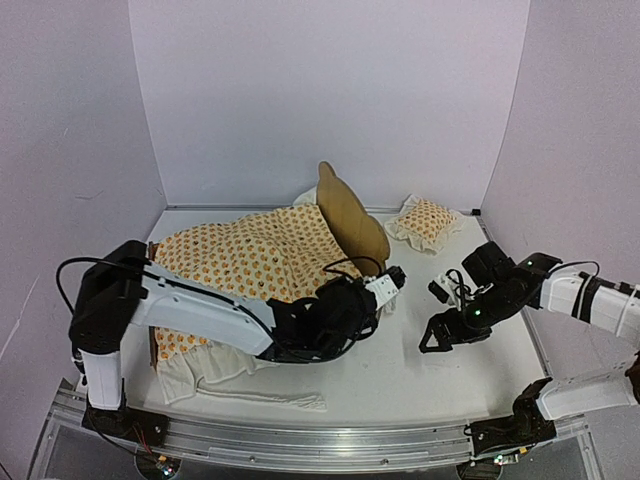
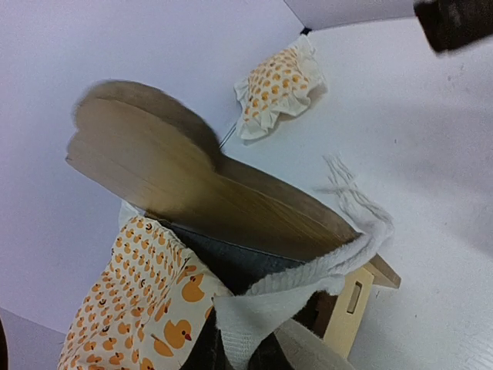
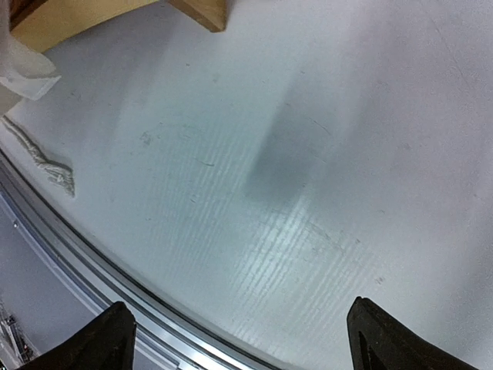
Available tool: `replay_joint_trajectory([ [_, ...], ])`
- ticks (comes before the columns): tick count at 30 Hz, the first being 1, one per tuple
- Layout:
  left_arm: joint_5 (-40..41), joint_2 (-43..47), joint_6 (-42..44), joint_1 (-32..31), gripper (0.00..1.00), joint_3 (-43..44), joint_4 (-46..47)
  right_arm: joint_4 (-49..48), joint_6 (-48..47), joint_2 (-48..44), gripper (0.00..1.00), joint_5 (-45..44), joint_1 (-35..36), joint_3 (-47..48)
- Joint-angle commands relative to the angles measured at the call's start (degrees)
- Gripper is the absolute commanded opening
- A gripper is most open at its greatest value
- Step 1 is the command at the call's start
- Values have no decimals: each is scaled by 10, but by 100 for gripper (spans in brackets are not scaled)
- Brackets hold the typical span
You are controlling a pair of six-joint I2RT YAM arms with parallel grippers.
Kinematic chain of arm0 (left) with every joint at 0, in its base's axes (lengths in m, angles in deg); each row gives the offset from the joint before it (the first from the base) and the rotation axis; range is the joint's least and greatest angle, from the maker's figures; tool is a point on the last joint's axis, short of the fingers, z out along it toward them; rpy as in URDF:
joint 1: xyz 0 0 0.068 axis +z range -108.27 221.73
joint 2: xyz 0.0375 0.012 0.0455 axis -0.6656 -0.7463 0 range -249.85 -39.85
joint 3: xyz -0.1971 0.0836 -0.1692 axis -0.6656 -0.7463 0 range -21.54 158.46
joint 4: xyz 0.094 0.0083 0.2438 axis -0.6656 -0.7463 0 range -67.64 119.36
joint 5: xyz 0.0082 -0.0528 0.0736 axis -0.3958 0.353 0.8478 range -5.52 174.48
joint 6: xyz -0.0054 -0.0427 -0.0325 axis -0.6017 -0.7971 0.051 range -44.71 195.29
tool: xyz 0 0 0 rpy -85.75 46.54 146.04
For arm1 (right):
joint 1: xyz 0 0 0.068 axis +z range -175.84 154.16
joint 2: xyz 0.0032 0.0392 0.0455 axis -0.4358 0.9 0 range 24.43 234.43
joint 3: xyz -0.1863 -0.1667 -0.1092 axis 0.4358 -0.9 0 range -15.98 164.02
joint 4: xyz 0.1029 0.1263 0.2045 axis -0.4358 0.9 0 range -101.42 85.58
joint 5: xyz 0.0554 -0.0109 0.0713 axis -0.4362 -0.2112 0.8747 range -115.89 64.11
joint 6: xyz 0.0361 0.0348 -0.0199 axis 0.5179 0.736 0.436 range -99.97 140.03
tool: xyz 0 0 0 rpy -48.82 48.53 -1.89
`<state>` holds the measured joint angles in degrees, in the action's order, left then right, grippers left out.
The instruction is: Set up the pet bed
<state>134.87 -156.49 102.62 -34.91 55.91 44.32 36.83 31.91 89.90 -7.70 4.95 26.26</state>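
The pet bed (image 1: 352, 222) stands at mid-table, its scalloped plywood headboard (image 2: 177, 169) upright above the dark grey base (image 2: 231, 258). Orange duck-print bedding (image 1: 250, 255) is draped over the frame. Its white edge (image 2: 308, 281) is pulled up by the headboard corner. My left gripper (image 1: 388, 282) is at that corner, and its dark fingers (image 2: 243, 351) are shut on the white edge. The small matching pillow (image 1: 425, 222) lies on the table to the right of the headboard. My right gripper (image 1: 440, 312) hangs open over bare table (image 3: 246, 339), with nothing between its fingers.
White fringed cloth (image 1: 260, 390) trails off the bed's near side toward the aluminium rail (image 1: 300, 440) at the table's front edge. A plywood bed leg (image 3: 204, 11) shows at the top of the right wrist view. White walls close in the back and sides.
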Motion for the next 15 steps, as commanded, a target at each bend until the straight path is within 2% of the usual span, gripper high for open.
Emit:
replay_joint_trajectory([
  [1,-87,118,-113,13,6,-17,-60,-131,-39,4,94,110,2,-3],
  [6,-225,165,-192,46,0,-27,-141,-161,-79,25,85,163,12,54],
  [12,-362,215,-216,87,0,-73,-146,-172,-98,67,58,204,27,116],
  [15,-398,229,-214,96,0,-87,-146,-208,-104,85,48,169,74,123],
])
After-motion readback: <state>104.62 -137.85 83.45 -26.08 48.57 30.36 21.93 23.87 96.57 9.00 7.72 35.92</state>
